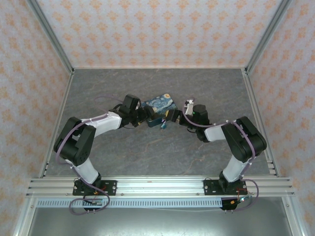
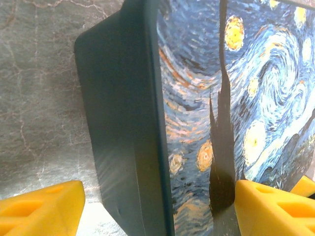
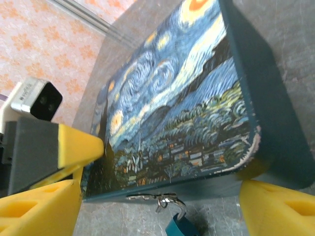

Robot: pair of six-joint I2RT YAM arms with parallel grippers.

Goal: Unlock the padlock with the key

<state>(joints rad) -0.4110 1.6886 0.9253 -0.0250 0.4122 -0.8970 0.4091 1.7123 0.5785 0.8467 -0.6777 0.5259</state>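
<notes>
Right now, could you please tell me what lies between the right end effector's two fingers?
The right wrist view shows the painted tin's near edge, its metal hasp and the padlock just below, between the right end effector's fingers.

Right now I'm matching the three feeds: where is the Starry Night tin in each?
Top external: tin sits slightly above mid-picture.
Left wrist: tin spans centre and right, dark wall leftward.
Right wrist: tin crosses the middle, painted lid showing.
Shared landmark: the grey marbled table.
</notes>
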